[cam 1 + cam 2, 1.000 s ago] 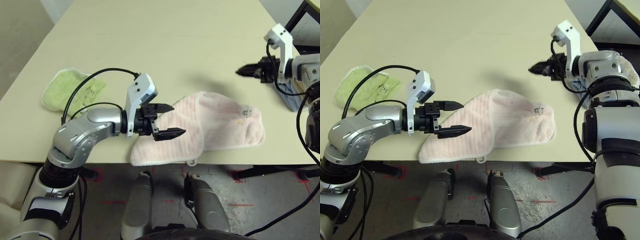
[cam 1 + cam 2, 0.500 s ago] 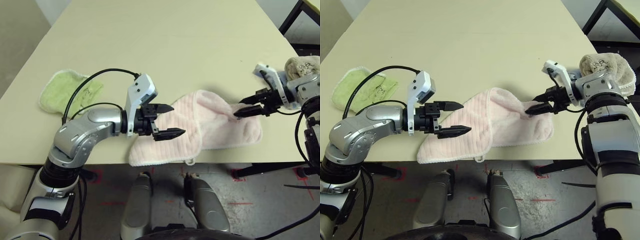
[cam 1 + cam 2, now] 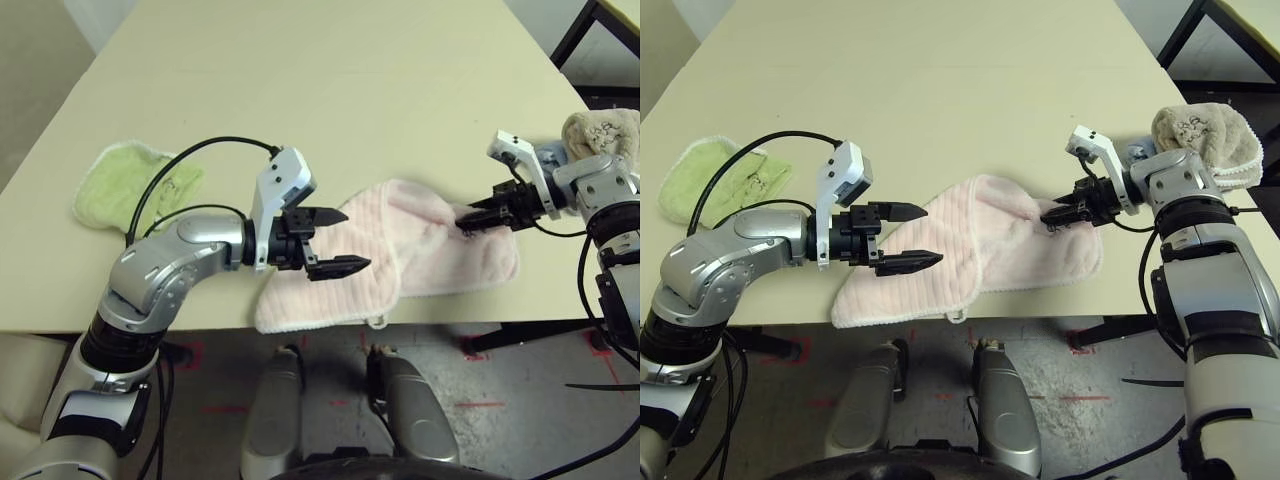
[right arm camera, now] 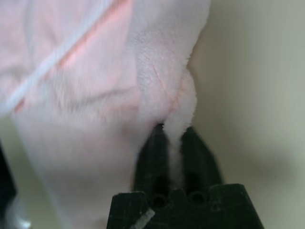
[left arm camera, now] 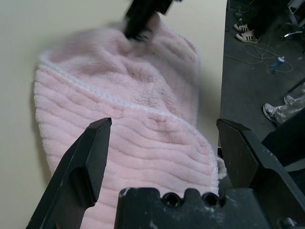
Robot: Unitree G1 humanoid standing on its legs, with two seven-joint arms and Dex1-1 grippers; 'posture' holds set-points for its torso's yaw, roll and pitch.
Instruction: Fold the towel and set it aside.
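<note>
our right pincer (image 3: 1055, 214) pinches the half-folded towel (image 3: 400, 255) at its far edge, our left pincer (image 3: 330, 240) hangs spread beside it; folding and setting aside remain.

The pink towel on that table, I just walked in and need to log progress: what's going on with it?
The pale pink fluffy ribbed towel lies partly folded at the near edge of the cream table. The robot's right tool is shut on a pinch of the towel's right part. The left tool hovers open over the towel's left part, holding nothing. A light green cloth lies on the table at the left, and a beige cloth sits behind the right arm.
</note>
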